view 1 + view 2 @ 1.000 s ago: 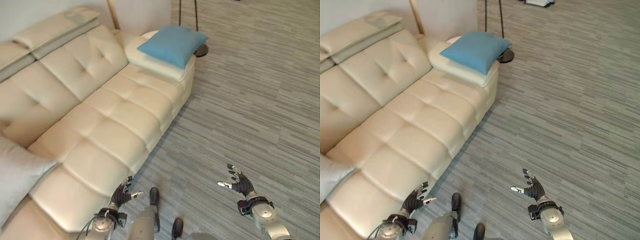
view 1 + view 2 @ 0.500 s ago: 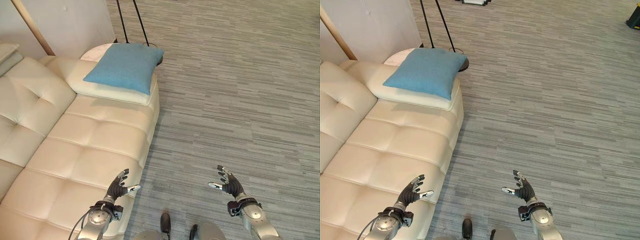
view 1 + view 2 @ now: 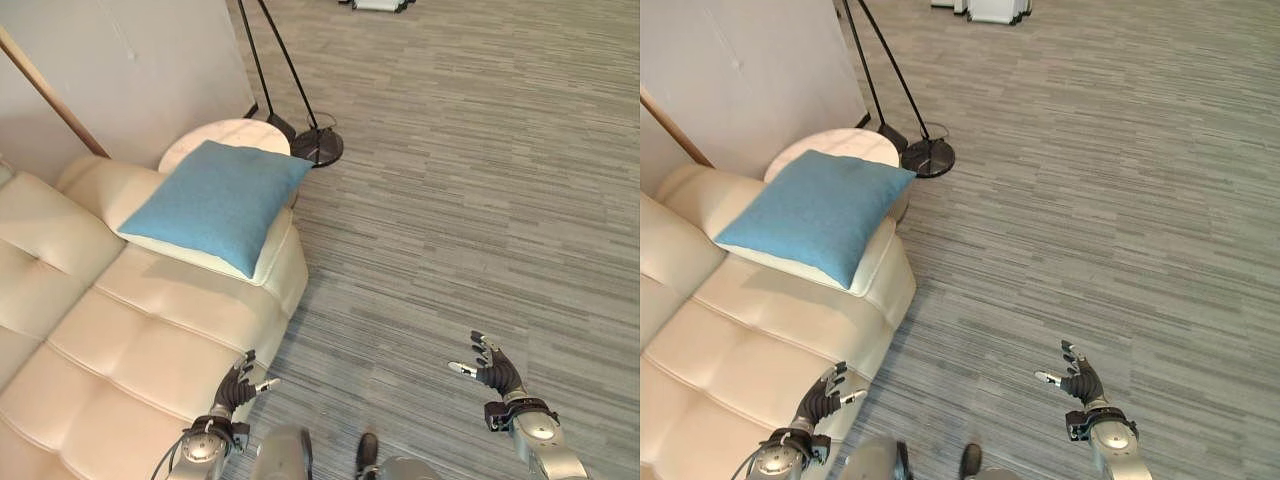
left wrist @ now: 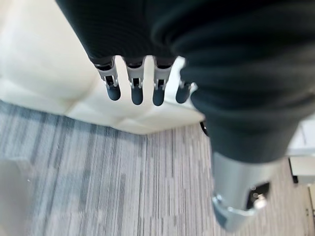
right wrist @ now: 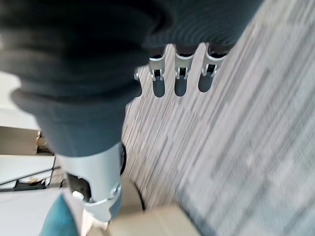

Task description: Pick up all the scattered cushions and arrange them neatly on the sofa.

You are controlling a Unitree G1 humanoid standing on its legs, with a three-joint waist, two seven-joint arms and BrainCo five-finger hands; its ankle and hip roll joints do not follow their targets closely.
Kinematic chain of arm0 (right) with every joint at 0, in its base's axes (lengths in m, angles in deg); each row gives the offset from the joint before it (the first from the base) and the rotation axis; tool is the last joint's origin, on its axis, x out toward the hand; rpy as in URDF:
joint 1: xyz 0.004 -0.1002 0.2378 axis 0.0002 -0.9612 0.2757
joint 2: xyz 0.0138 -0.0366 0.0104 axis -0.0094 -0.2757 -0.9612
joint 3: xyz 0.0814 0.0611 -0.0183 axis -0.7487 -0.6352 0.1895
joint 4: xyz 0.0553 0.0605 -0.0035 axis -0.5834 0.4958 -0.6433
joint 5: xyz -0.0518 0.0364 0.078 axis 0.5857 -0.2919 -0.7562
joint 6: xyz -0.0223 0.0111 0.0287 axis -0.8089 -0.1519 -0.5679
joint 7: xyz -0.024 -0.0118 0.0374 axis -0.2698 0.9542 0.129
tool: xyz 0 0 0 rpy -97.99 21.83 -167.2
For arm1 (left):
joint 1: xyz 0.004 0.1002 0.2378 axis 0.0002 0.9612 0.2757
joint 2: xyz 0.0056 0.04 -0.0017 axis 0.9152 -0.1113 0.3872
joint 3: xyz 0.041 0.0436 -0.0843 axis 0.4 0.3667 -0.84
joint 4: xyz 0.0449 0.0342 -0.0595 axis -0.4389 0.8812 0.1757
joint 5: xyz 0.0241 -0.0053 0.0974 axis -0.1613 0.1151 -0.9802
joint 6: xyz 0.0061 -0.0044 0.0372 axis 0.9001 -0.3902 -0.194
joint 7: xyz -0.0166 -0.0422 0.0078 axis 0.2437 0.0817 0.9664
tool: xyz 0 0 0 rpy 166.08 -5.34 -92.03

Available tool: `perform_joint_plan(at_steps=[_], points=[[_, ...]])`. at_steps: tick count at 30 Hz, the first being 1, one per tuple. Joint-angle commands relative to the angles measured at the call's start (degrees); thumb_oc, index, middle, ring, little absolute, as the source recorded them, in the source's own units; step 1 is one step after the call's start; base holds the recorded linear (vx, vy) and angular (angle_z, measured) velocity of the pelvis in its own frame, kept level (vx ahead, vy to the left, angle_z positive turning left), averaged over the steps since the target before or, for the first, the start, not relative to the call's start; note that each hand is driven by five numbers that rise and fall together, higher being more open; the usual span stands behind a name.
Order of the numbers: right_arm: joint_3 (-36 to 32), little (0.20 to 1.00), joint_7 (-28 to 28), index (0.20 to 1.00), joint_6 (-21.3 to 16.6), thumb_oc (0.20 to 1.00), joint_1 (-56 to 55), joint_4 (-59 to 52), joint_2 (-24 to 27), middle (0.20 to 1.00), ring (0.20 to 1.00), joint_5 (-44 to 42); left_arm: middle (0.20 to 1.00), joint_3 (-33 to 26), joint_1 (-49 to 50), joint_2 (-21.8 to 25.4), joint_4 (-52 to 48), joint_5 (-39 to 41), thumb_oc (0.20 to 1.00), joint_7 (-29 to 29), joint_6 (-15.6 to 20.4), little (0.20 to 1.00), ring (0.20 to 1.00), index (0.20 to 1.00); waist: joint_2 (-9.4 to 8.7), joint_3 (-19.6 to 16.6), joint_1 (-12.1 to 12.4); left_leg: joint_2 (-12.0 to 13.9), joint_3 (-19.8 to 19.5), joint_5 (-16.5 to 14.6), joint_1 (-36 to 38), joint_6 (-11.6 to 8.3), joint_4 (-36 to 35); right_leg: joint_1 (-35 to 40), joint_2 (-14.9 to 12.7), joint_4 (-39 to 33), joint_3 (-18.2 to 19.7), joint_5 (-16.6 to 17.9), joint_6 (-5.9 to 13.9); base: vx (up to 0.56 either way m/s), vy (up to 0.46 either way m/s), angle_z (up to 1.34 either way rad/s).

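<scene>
One cushion: the blue cushion (image 3: 212, 203) lies flat on the sofa's (image 3: 120, 340) end arm, beside the round side table (image 3: 228, 134).
Both hands: empty. The left hand (image 3: 237, 385) has its fingers spread and relaxed over the sofa's front edge; the right hand (image 3: 495, 369) has its fingers spread over bare floor (image 3: 480, 190), well apart from the cushion.
Lamp: the floor lamp's (image 3: 316, 146) dark base stands on the floor just past the side table.
What changed: the whole view has swung toward the sofa's end and the open floor over the last second. The long run of seat and the pale cushion at the other end have left the frame, and the blue one now sits nearer the middle. That reads as walking forward along the sofa while turning; the cushion has kept its place on the arm.
Meaning for the task: probably a search walk. No loose cushion lies on the visible floor, so nothing is ready to grasp; the blue cushion may need shifting onto the seat.
</scene>
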Motion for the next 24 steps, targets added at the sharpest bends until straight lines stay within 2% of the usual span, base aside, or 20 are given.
perform_joint_plan(at_steps=[1,2,3,6,7,10,12,13,15,16,17,20,21,22,23,24], points=[[1.8,1.0,1.5,1.0,-2.2,1.0,1.0,-2.7,1.7,1.0,1.0,-2.1,1.0,-0.5,-2.3,2.2,-0.9,1.5,1.0,-1.4,1.5,1.0,1.0,1.0,2.0,-0.1,0.6,-0.2,-3.3,7.1,11.0,-3.91,-19.8,-0.4,-4.7,1.5,0.9,-0.5,8.97,0.19,0.002,-0.24],[1.8,1.0,1.5,1.0,-2.2,1.0,1.0,-2.7,1.7,1.0,1.0,-2.1,1.0,-0.5,-2.3,2.2,-0.9,1.5,1.0,-1.4,1.5,1.0,1.0,1.0,1.92,0.0,0.6,-0.3,-3.3,7.2,11.3,-3.92,-20.1,-0.3,-4.8,1.5,1.0,-0.5,8.98,0.34,0.039,-0.54],[2.1,1.0,1.8,1.0,-2.0,1.0,1.4,-2.3,1.4,1.0,1.0,-2.0,1.0,-1.2,-2.2,2.3,-1.6,1.7,1.0,-1.8,1.4,1.0,1.0,1.0,2.05,-0.1,1.6,-0.1,-2.3,9.7,9.0,-4.45,-23.6,2.2,-3.5,0.7,1.8,-1.7,9.12,0.36,0.066,-0.59],[2.4,1.0,2.2,1.0,-1.7,1.0,1.7,-1.4,1.0,1.0,1.0,-1.4,1.0,-1.9,-2.0,2.5,-1.6,1.6,1.0,-2.2,1.3,1.0,1.0,1.0,1.69,-0.5,2.7,0.6,-0.1,10.8,7.7,-4.5,-25.0,4.2,-3.2,1.0,2.3,-2.9,9.36,0.4,0.117,-0.57],[2.7,1.0,1.5,1.0,-1.5,1.0,1.4,-1.6,0.4,1.0,1.0,-0.5,1.0,-3.0,-1.3,2.8,-1.4,1.4,1.0,-2.3,1.2,1.0,1.0,1.0,1.66,-1.7,3.3,0.7,-0.3,11.4,9.7,-3.36,-25.8,5.8,-3.3,2.6,2.5,-4.3,10.24,0.42,0.182,-0.55],[2.7,1.0,1.1,1.0,-1.4,1.0,1.1,-1.5,0.3,1.0,1.0,0.6,1.0,-3.3,-0.9,2.9,-0.9,1.3,1.0,-2.0,1.3,1.0,1.0,1.0,1.1,-2.7,3.5,0.0,0.0,11.0,10.2,-2.43,-24.7,5.5,-4.4,5.1,2.8,-4.3,11.23,0.34,0.171,-0.14],[2.5,1.0,0.4,1.0,-1.3,1.0,0.9,-2.0,-0.2,1.0,1.0,0.9,1.0,-3.9,-0.6,3.3,-0.2,1.0,1.0,-2.0,1.2,1.0,1.0,1.0,0.03,-3.2,3.7,-1.4,0.4,9.3,11.7,-0.76,-24.3,4.3,-6.8,11.0,3.0,-1.3,13.22,0.32,0.238,-0.44],[2.5,1.0,0.1,1.0,-1.4,1.0,0.8,-2.3,-0.6,1.0,1.0,1.2,1.0,-4.4,-0.3,3.8,-0.2,1.1,1.0,-1.8,1.1,1.0,1.0,1.0,-0.29,-3.3,3.5,-2.4,0.6,7.8,13.6,0.42,-24.4,2.2,-8.9,17.7,2.6,2.1,14.62,0.35,0.288,-0.05],[2.6,1.0,-0.1,1.0,-1.3,1.0,0.9,-2.7,-1.1,1.0,1.0,1.5,1.0,-4.4,-0.2,4.3,0.1,0.5,1.0,-1.7,1.1,1.0,1.0,1.0,0.09,-3.2,3.2,-2.8,0.2,6.5,15.9,1.29,-24.7,-1.0,-9.6,22.6,2.2,5.2,14.99,0.22,0.17,0.38],[2.6,1.0,-0.1,1.0,-1.3,1.0,0.9,-2.7,-1.1,1.0,1.0,1.5,1.0,-4.4,-0.2,4.3,0.1,0.5,1.0,-1.7,1.1,1.0,1.0,1.0,0.09,-3.2,3.2,-2.8,0.2,6.5,15.9,1.29,-24.7,-1.0,-9.6,22.6,2.2,5.1,14.99,0.22,0.087,0.63],[2.5,1.0,0.0,1.0,-1.5,1.0,0.9,-2.8,-1.3,1.0,1.0,1.5,1.0,-4.1,-0.3,4.5,0.1,0.3,1.0,-1.6,1.2,1.0,1.0,1.0,0.47,-3.1,2.9,-3.3,-0.7,5.7,18.4,1.28,-25.7,-2.6,-10.2,21.4,0.6,5.1,14.38,0.24,0.053,0.72],[2.7,1.0,0.1,1.0,-1.7,1.0,0.9,-3.1,-1.2,1.0,1.0,1.1,1.0,-2.9,-0.3,4.3,-0.4,0.5,1.0,-1.1,1.4,1.0,1.0,1.0,0.97,-2.5,2.0,-4.0,-3.9,5.5,20.2,0.9,-26.5,-5.7,-7.7,17.3,1.4,2.5,13.16,0.2,0.021,1.09],[2.7,1.0,0.1,1.0,-1.7,1.0,0.9,-3.1,-1.2,1.0,1.0,1.1,1.0,-2.9,-0.3,4.3,-0.4,0.5,1.0,-1.1,1.4,1.0,1.0,1.0,0.99,-2.3,1.8,-4.0,-4.0,5.4,20.4,0.87,-26.5,-5.4,-7.7,17.3,1.2,2.4,13.14,0.11,-0.022,1.2],[2.8,1.0,0.2,1.0,-1.7,1.0,0.9,-2.7,-1.1,1.0,1.0,0.9,1.0,-2.6,-0.4,4.2,-0.2,0.5,1.0,-1.0,1.5,1.0,1.0,1.0,1.03,-2.0,1.5,-4.2,-5.3,5.3,20.8,0.72,-26.7,-6.4,-6.8,15.5,1.9,1.6,12.73,0.13,-0.046,0.97],[2.8,1.0,0.3,1.0,-1.6,1.0,0.8,-2.8,-1.0,1.0,1.0,0.6,1.0,-2.1,-0.5,3.9,-0.3,0.5,1.0,-0.8,1.6,1.0,1.0,1.0,0.82,-1.5,1.1,-4.9,-7.6,5.1,21.6,0.47,-27.1,-8.0,-5.5,11.3,4.3,1.8,12.69,0.13,-0.044,0.68],[2.8,1.0,0.3,1.0,-1.7,1.0,0.8,-2.8,-1.0,1.0,1.0,0.6,1.0,-2.1,-0.5,3.9,-0.3,0.5,1.0,-0.8,1.6,1.0,1.0,1.0,0.87,-1.4,1.0,-4.9,-7.7,5.0,21.7,0.44,-27.1,-7.8,-5.4,11.2,4.2,1.8,12.68,0.12,-0.053,0.67]])
